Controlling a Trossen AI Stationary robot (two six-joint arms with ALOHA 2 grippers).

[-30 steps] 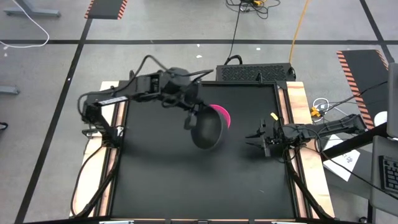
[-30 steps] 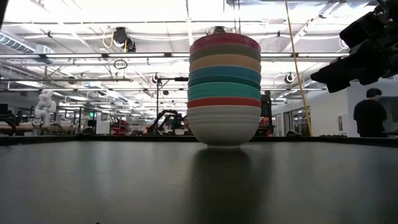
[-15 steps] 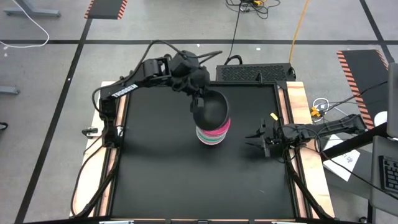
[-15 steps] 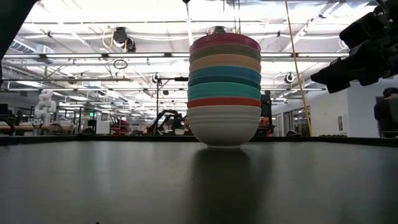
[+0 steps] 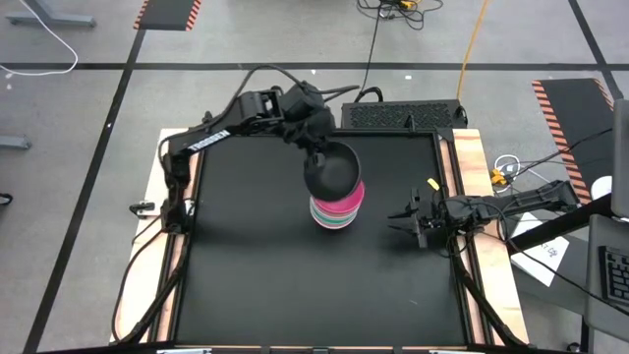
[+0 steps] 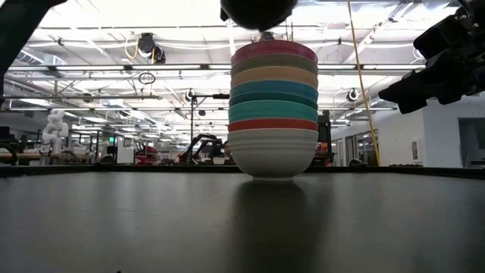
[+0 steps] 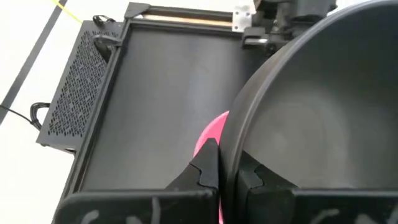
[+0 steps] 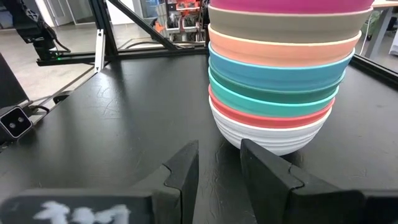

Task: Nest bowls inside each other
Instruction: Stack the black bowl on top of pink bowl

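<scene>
A stack of several nested bowls [image 5: 339,211], white at the bottom and magenta on top [image 6: 273,114], stands on its white bowl's base at the middle of the black table [image 5: 275,285]. My left gripper [image 7: 229,174] is shut on a black bowl [image 5: 332,169], which hangs just above the stack [image 6: 258,11]. The magenta top bowl [image 7: 208,134] shows beneath it in the left wrist view. My right gripper [image 5: 406,218] waits low at the table's right edge, open, pointing at the stack [image 8: 286,68] with nothing between its fingers [image 8: 219,158]. My left gripper pinches the black bowl's rim [image 7: 231,152] on the side toward the arm, one finger [image 7: 208,168] outside the wall and one [image 7: 249,177] inside. The fingers slant down from the table's far left. The bowl is lifted clear of the stack, its opening facing up.
A black perforated box [image 5: 403,115] sits along the table's far edge. Wooden rails [image 5: 462,167] border the left and right sides. Bare black table lies in front of and left of the stack.
My left gripper has carried the black bowl toward the table's far edge and slightly down, tipping further downward as the arm swung. The bowl, which covered most of the stack from above, now leaves its near side uncovered, and its underside has come into the low view's top.
</scene>
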